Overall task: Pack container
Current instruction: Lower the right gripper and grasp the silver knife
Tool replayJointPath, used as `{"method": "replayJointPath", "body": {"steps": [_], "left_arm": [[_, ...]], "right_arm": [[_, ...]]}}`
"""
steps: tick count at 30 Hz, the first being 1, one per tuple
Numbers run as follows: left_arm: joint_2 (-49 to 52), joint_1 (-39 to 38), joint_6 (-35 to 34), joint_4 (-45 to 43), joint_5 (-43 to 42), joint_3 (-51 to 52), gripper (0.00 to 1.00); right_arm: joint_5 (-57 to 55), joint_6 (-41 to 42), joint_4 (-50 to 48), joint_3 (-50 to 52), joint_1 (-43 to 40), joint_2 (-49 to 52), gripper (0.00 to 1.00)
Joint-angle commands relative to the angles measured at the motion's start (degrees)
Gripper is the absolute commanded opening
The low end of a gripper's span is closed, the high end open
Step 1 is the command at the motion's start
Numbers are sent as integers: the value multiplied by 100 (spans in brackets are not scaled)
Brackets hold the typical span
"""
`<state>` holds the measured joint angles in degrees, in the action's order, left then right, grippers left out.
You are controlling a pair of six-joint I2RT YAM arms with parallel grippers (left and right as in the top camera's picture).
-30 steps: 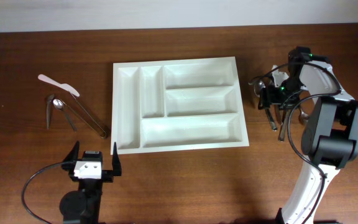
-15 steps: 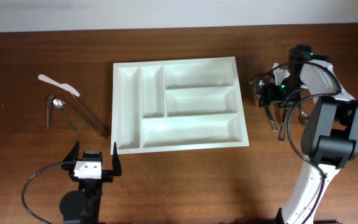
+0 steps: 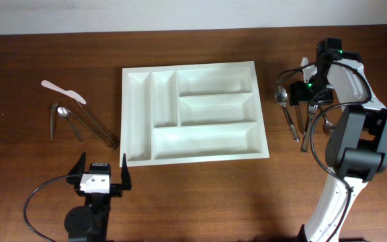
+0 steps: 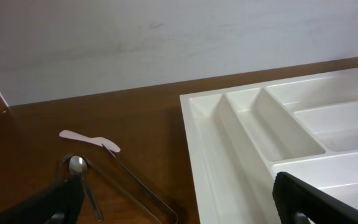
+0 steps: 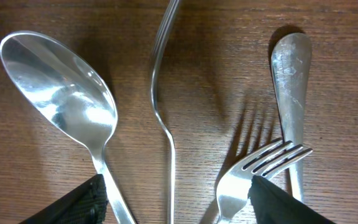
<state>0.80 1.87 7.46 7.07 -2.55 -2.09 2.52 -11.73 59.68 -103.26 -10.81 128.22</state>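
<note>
So the large white rectangular plastic cutlery tray (image 3: 207,140) sits flat on the brown wooden table (image 3: 39,202), out ahead of my left gripper (image 3: 102,168). Its near corner is closer to my right-hand finger than to the other one. From there I can see the two narrow slots and the long ones running off past that finger. My left fingers (image 4: 39,205) are spread as wide as they go, with nothing between them. Ahead of the left-hand finger, well apart from the tray, there's a flat whitish plastic knife-shaped piece (image 3: 63,92), a small shiny metal spoon (image 3: 62,113) and a pair of long thin metal tongs. My right gripper (image 5: 178,202) is off past the tray's other end, fingers apart and not clamped on anything. Just by my left finger there runs the handle of a big silver metal spoon (image 5: 61,99). A thin curved metal utensil seen edge-on (image 5: 163,112) runs between the fingers. A silver metal fork (image 5: 260,165) is near the right finger, its tines touching a rounded metal handle (image 5: 289,68) beside it.
</note>
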Motion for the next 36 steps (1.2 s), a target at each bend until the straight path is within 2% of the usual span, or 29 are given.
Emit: {"method": "replayJointPath", "body": {"steps": [1, 10, 13, 18, 31, 36], "left_arm": [[-46, -28, -72, 0, 42, 33, 99], [-46, -26, -72, 0, 39, 33, 99], [-46, -28, -72, 0, 39, 33, 99], [-46, -28, -72, 0, 42, 33, 99], [-46, -28, -72, 0, 39, 33, 99], [-46, -28, -72, 0, 42, 33, 99]], "right_arm": [[-118, 59, -20, -90, 7, 76, 71], [-24, 68, -4, -87, -9, 236, 60], [2, 98, -15, -87, -7, 267, 53], [0, 109, -37, -87, -9, 267, 50], [68, 160, -149, 199, -7, 278, 49], [90, 168, -188, 278, -7, 278, 40]]}}
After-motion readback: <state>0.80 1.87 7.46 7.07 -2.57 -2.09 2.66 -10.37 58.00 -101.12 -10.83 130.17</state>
